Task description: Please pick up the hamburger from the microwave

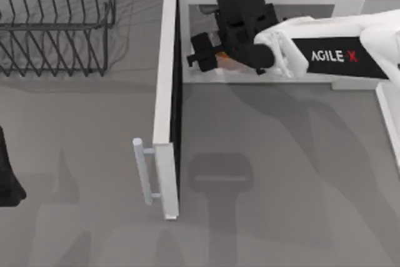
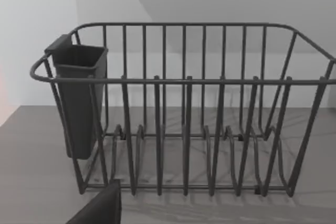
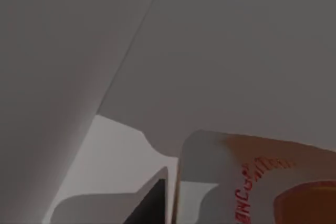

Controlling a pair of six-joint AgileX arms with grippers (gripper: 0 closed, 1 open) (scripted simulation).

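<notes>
The right arm (image 1: 331, 54), white with black AgileX lettering, is seen reaching in from the table's right side into the open cavity of the microwave (image 1: 275, 4). The right gripper (image 1: 203, 54) is placed at the left end of the cavity, close to the hinge side of the opening. A small orange patch of the hamburger (image 1: 222, 59) is seen right against the black gripper body, mostly covered by it from above. In the right wrist view the hamburger (image 3: 262, 182) is seen very near the camera as a whitish glossy surface with an orange-brown area and red lettering, beside a dark fingertip (image 3: 152, 203). Whether the fingers are apart, together or clamped on the hamburger cannot be told, since the gripper body hides them from above and contact is not shown in the wrist view.

The microwave door (image 1: 167, 104) is swung fully open and stands out toward the near side of the table, to the left of the gripper, with its bar handle (image 1: 144, 170) on the outer face.

The left gripper (image 1: 7, 173) is parked at the table's left edge, well apart from the microwave. A black wire rack (image 1: 56, 23) stands beyond it, and in the left wrist view the rack (image 2: 199, 108) is seen with a dark cup holder (image 2: 79, 98) hung on one end.
</notes>
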